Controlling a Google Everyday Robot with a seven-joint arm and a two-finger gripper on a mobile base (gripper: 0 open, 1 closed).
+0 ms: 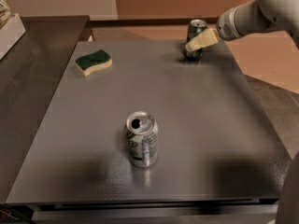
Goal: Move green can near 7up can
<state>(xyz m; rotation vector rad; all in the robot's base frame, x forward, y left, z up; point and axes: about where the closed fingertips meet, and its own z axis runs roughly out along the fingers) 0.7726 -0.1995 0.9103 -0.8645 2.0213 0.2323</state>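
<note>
The green can (196,28), dark green with a silver top, stands upright at the far right of the grey table (196,125). My gripper (196,43) reaches in from the upper right on a pale grey arm (252,13). It sits right against the can's front, at mid height, and covers part of it. The 7up can (141,139), silver-white with a green logo and an opened top, stands upright in the near middle of the table, far from the green can.
A green and yellow sponge (93,62) lies at the table's far left. A darker counter (32,78) runs along the left side, with a white object (9,29) on it at the far left edge. The table's edge drops off just right of the green can.
</note>
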